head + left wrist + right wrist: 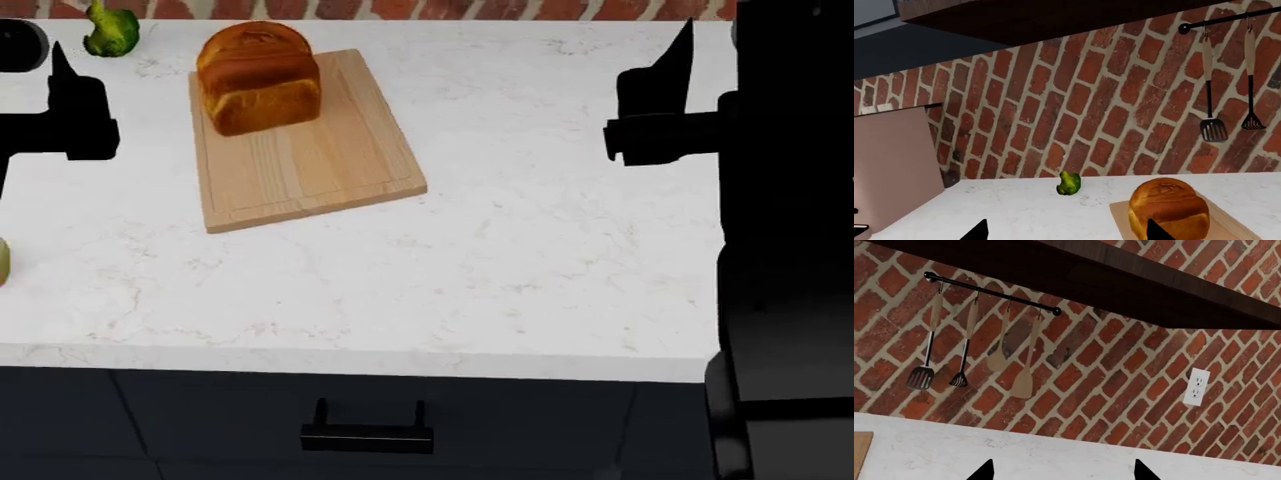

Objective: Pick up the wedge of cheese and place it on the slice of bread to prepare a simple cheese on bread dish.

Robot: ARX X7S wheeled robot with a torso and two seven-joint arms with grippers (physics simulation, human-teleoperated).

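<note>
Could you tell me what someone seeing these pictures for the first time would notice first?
Most striking is the slice of bread, a golden-brown domed block standing at the far left corner of the wooden cutting board on the white marble counter. A green broccoli floret lies beyond it near the red brick wall, where utensils hang from a black rail. Both the left gripper and the right gripper hover above the counter, holding nothing.

A home kitchen: a white marble table (534, 260) above dark drawer fronts with a handle (366, 428), a red brick back wall (1107, 360) carrying a utensil rail (991, 292) with hanging spatulas, a wall socket (1196, 387), and a wooden cutting board (314, 165).
</note>
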